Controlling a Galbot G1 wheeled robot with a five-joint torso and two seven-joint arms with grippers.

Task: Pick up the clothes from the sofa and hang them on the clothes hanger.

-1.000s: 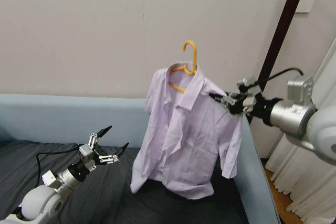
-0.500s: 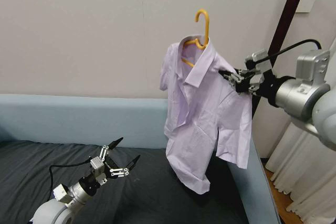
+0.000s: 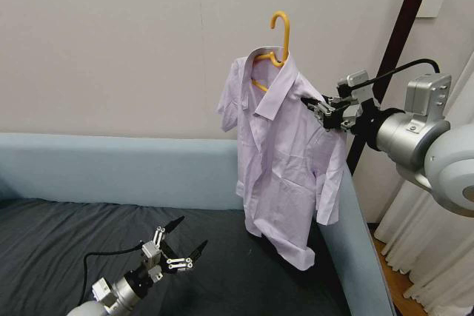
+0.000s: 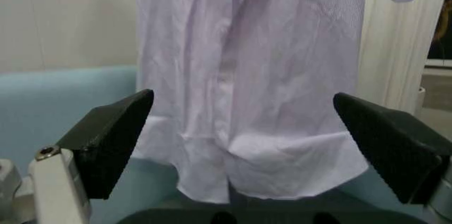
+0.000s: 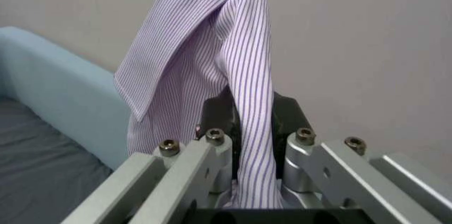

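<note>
Head view: shirt [image 3: 281,160] is off the sofa [image 3: 111,168] and up in the air, in front of the pale wall and above the sofa's right end. It already sits on a yellow hanger [image 3: 279,31].

- Right tool [image 3: 320,109]: at the shirt's shoulder, beside the collar. Right wrist view shows the jaws pressed onto a fold of the striped cloth [image 5: 244,75], so it pinches fabric, not the hanger.
- Left tool [image 3: 178,253]: low over the dark seat, well apart from the shirt. Left wrist view shows the fingers [image 4: 113,139] spread wide with nothing between them and the shirt's lower half [image 4: 261,86] beyond.

Progress, as I judge it: pick-up done and garment on the hanger. The hook stands free, caught on no rail, so the hanging itself is left. A dark slanted post [image 3: 385,64] rises to the right behind the arm. It may belong to the rack, and a dark crossbar joins it at the top right.

Shirt: pale lilac with fine purple stripes, short sleeves, pointed collar, open at the neck with a placket down the front. It hangs creased and slightly twisted, one sleeve drooping by the right tool. The hem hangs loose above the seat near the sofa's end wall.
</note>
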